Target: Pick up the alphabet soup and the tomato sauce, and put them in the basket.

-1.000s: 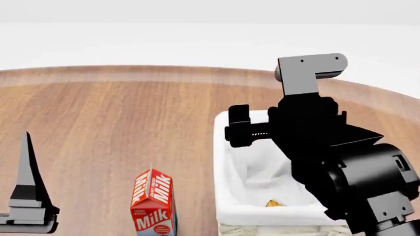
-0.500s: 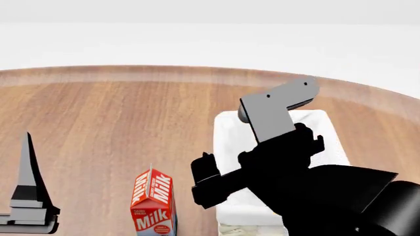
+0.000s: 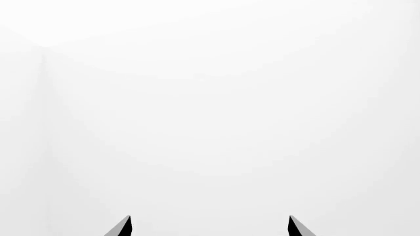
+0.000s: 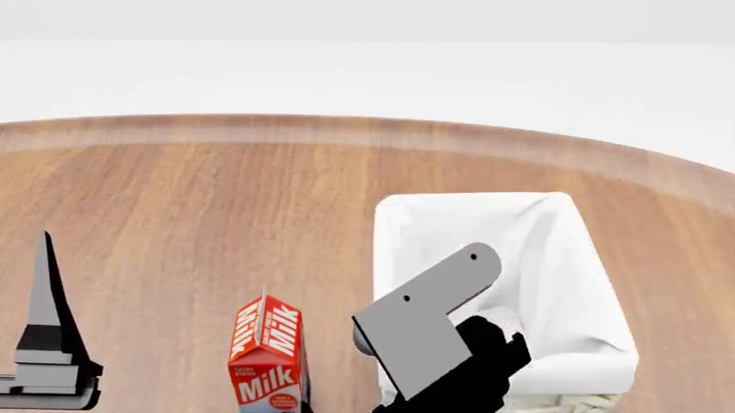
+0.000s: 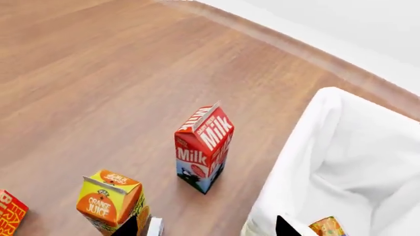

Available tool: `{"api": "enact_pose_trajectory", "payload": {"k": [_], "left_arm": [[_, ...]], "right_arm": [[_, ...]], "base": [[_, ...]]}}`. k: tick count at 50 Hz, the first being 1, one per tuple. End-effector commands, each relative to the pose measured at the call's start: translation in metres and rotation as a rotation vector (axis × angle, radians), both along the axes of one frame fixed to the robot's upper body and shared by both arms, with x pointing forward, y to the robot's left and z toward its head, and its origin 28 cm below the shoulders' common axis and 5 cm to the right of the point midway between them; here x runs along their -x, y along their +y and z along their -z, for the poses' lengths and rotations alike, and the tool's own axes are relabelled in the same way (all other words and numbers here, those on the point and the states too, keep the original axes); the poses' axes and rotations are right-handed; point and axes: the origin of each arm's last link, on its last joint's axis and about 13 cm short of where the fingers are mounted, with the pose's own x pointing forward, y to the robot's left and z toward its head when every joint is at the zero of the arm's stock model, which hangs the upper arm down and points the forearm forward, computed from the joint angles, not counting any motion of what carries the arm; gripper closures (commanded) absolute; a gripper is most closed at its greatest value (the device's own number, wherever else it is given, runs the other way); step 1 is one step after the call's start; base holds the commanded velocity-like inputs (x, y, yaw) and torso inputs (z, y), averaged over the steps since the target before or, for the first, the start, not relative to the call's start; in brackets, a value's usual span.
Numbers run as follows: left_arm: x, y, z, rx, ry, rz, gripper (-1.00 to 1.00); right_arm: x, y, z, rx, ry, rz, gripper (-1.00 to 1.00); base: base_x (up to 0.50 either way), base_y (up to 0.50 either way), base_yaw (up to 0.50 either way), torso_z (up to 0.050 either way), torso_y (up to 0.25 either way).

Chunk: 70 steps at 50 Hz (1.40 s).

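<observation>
The basket [image 4: 591, 361] stands at the right of the wooden table, its white liner [image 5: 354, 147] folded over the rim. A yellow-orange label patch [image 5: 326, 227], most likely the alphabet soup, shows low inside it at the frame edge. The tomato sauce is out of view. My right gripper [image 5: 204, 227] is open and holds nothing, hovering over the table just beside the basket's corner. In the head view only its grey arm link [image 4: 425, 323] shows, in front of the basket. My left gripper [image 3: 210, 227] is open and faces blank white, its fingers [image 4: 48, 292] upright at the far left.
A red milk carton [image 5: 203, 147] [image 4: 270, 353] stands left of the basket. An orange juice carton [image 5: 108, 202] and the corner of a red carton [image 5: 9, 215] stand closer to my right gripper. The table's curved far edge [image 4: 344, 129] runs behind.
My right arm has swung down from above the basket toward the near edge of the head view, uncovering the basket's inside. The left arm and milk carton have not moved.
</observation>
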Motion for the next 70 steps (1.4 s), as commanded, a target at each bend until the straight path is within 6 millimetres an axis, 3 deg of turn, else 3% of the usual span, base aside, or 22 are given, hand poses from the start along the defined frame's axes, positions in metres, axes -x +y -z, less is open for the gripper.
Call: {"api": "enact_pose_trajectory", "payload": {"k": [1,7,18,22,39,60,70], "left_arm": [[0.0,0.0,-0.001,-0.001,0.0,-0.001,-1.0],[-0.001,0.0,0.0,0.0,0.001,0.0,-1.0],[0.0,0.0,0.0,-0.003,0.0,-0.002,-1.0],[0.0,0.0,0.0,-0.001,-0.001,-0.002,-1.0],[0.001,-0.001,-0.002,-0.002,-0.005,-0.002,-1.0],[0.001,0.0,0.0,-0.001,-0.003,-0.006,-1.0],[0.001,-0.001,0.002,-0.002,0.001,-0.004,-1.0]], "right_arm": [[0.024,0.003,0.006,0.016,0.048,-0.057,-1.0],[0.036,0.006,0.025,0.061,0.096,-0.089,-1.0],[0.046,0.008,0.027,0.084,0.155,-0.087,-1.0],[0.056,0.01,0.042,0.109,0.208,-0.094,-1.0],[0.09,0.018,0.065,0.172,0.333,-0.119,-1.0],[0.103,0.022,0.066,0.178,0.366,-0.139,-1.0],[0.107,0.028,0.081,0.175,0.351,-0.143,-1.0]], "base": [[0.0,0.0,0.0,0.0,0.0],[0.0,0.0,0.0,0.0,0.0],[0.0,0.0,0.0,0.0,0.0],[0.0,0.0,0.0,0.0,0.0],[0.0,0.0,0.0,0.0,0.0],[0.0,0.0,0.0,0.0,0.0],[0.0,0.0,0.0,0.0,0.0]]}}
